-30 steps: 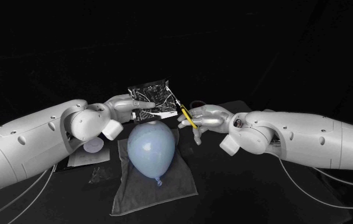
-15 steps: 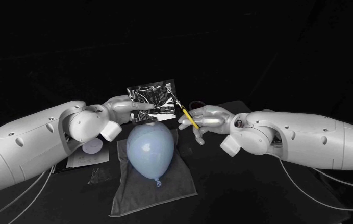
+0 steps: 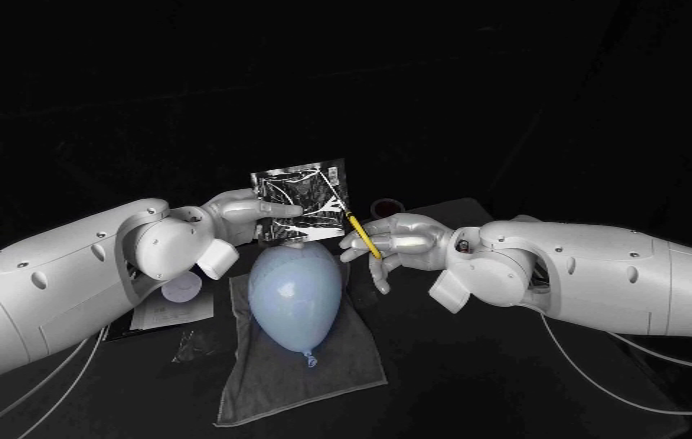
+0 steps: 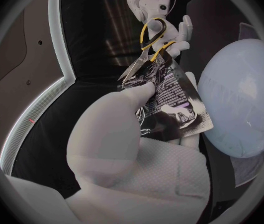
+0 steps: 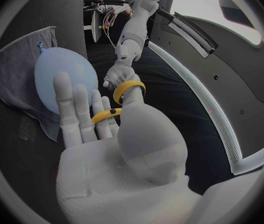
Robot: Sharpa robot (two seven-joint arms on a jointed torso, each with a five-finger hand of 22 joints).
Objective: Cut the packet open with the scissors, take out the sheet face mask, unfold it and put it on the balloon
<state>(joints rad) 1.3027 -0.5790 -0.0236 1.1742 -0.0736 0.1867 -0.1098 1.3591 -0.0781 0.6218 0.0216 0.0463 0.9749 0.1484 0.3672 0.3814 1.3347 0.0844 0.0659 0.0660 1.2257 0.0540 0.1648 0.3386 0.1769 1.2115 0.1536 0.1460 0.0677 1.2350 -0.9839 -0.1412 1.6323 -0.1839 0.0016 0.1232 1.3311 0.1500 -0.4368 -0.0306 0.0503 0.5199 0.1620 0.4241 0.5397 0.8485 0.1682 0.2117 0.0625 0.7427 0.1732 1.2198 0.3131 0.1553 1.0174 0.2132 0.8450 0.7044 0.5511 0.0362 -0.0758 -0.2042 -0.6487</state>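
L hand [image 3: 248, 211] gripping packet [image 3: 300, 201] upright, just above balloon [image 3: 296, 294]. R hand [image 3: 397, 241] gripping scissors [image 3: 358, 231], blades slanting up along packet edge nearest R hand.

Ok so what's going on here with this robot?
The robot is at the cutting step. Its left hand holds a shiny packet up above the table, and its right hand holds yellow-handled scissors with the blades at the packet's edge. A pale blue balloon lies on a grey cloth below them. Nothing has been taken out of the packet yet.
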